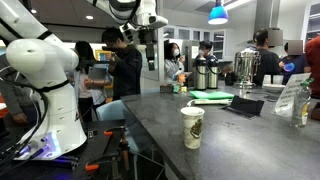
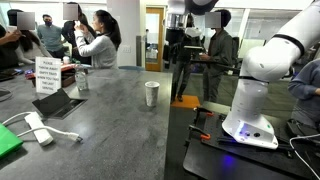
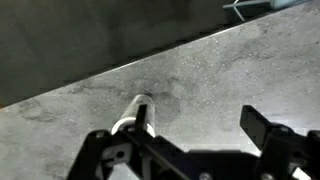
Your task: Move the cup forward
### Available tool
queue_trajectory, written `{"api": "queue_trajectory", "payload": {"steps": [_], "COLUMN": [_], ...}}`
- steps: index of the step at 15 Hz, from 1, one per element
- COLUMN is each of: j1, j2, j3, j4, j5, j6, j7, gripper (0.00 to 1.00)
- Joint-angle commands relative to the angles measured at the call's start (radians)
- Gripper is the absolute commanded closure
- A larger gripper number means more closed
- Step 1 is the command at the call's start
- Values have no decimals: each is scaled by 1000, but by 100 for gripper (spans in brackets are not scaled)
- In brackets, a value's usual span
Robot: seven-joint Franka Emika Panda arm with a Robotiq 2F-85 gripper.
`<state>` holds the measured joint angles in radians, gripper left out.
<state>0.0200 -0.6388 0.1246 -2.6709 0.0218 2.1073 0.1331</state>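
The cup (image 1: 192, 127) is a tall cream paper cup with a dark printed pattern. It stands upright near the edge of the grey table (image 1: 230, 140) and shows in both exterior views (image 2: 151, 94). My gripper (image 1: 149, 42) hangs high above the table in both exterior views (image 2: 177, 35), well clear of the cup. In the wrist view the gripper (image 3: 205, 128) is open and empty. There the cup (image 3: 133, 110) is seen from above, far below and partly behind one finger.
Metal coffee urns (image 1: 206, 72) (image 1: 245, 66), green paper (image 1: 211, 96), a dark tablet (image 1: 245, 104) and a sign (image 1: 290, 98) stand further along the table. A sign (image 2: 45, 72), a tablet (image 2: 58, 103) and a white cable (image 2: 36, 127) also lie there. Several people stand behind.
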Motion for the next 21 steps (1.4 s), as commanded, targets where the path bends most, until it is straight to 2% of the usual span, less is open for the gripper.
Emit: {"api": "queue_trajectory", "payload": {"steps": [1,5,10,13,16,21], "j1": [-18,-103,-197,-199,-180,-168], "j2": [30,107,291,407,476,562], "j3": [-8,-25,-45,-80,-112,-132], "j4": [15,21,32,49,61,98], "j5": [-6,0,10,66,142,179], "j6": [9,56,220,320,413,444], "j7": [54,200,372,433,418,439], "gripper": [0,0,0,0,0,0]}}
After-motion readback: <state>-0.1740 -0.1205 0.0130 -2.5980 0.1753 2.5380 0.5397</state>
